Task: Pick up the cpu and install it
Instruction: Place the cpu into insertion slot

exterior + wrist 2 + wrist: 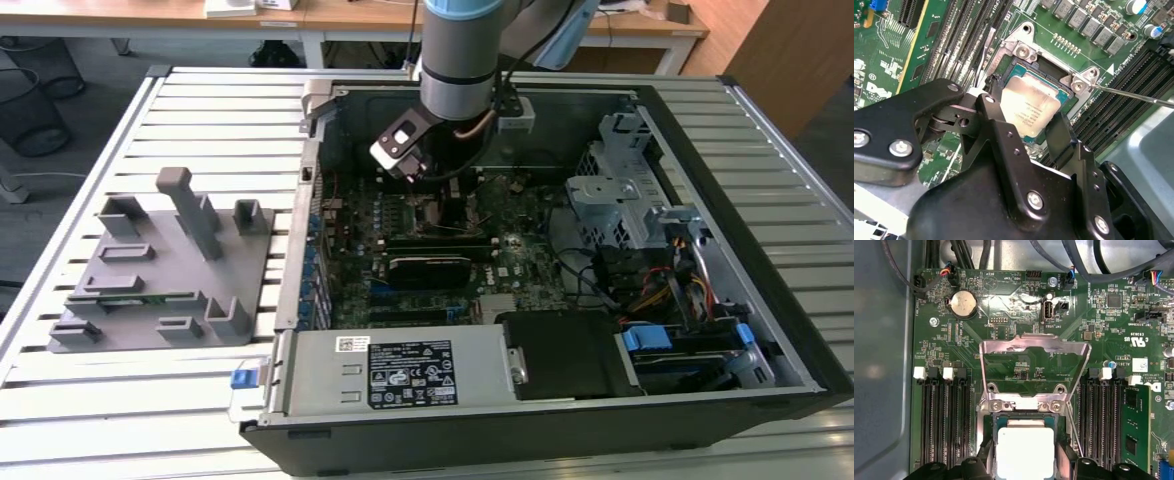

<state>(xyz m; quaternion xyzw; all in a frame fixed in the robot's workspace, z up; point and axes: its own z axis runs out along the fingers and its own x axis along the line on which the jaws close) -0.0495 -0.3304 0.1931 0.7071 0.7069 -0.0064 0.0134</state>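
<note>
Right, the cpu (1031, 102), a flat square chip with a shiny silver-grey metal top, lies level in the black-framed socket (1046, 80) on the green motherboard (1004, 320). The black end effector (1029, 114) straddles it from above; clamped or let go, I cannot tell. Behind the socket the hinged silver load plate (1034, 344) stands tipped up, leaving the seat clear, with its thin lever rod (1134, 96) swung aside. All of it sits inside the open black computer case (534, 435) on the slatted metal worktop (214, 120).
</note>
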